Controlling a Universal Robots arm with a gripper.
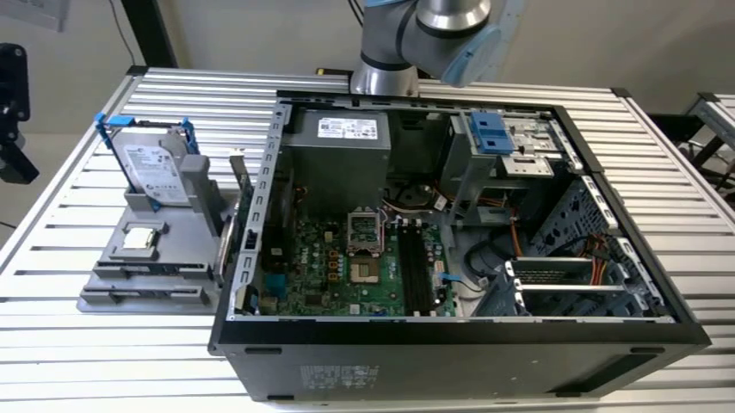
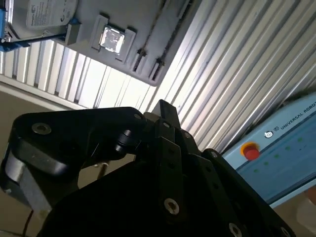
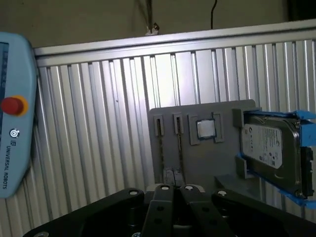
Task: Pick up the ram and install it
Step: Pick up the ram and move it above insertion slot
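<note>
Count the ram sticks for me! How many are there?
2. The first ram stick stands on edge in the gray holder; the second ram stick stands beside it, nearer the square silver chip. Others could be hidden inside the computer case.

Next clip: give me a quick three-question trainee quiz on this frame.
1. True or false: the ram stands in the grey holder, outside the computer case.
2. What stands in the blue frame on the holder? A) a fan B) the hard drive C) a power supply
3. Fill in: beside the square silver chip, the holder has ____ narrow slots.
Key: 1 true; 2 B; 3 two.
</note>
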